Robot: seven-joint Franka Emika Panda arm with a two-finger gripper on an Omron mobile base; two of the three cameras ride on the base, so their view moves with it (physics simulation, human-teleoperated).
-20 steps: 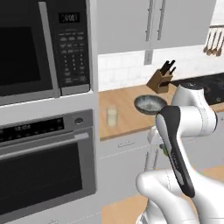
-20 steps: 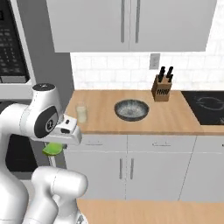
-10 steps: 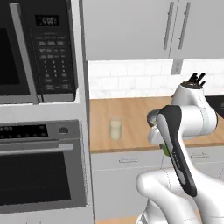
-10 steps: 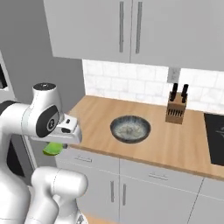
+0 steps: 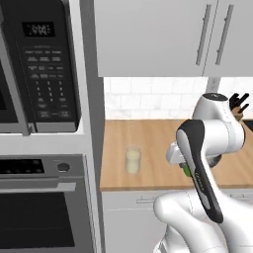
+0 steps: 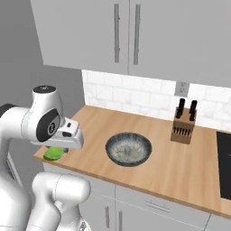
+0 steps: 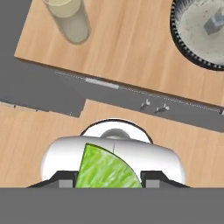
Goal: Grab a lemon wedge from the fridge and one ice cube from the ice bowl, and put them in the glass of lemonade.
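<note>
We see the bright yellow-green lemon wedge (image 7: 107,169) pinched between the tips of our dark two-finger hand (image 7: 107,180), its flat cut face toward the camera, curved rind upper right, a corner upper left. It hangs before the smooth wooden counter (image 7: 131,43), where the short cylindrical glass of creamy-yellow lemonade (image 7: 68,19) and round grey metallic ice bowl (image 7: 201,33) stand well apart.

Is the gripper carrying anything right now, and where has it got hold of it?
Yes: the gripper holds the lemon wedge, one finger on each side of it, the curved rind sticking out ahead. The exact contact points are hidden.
</note>
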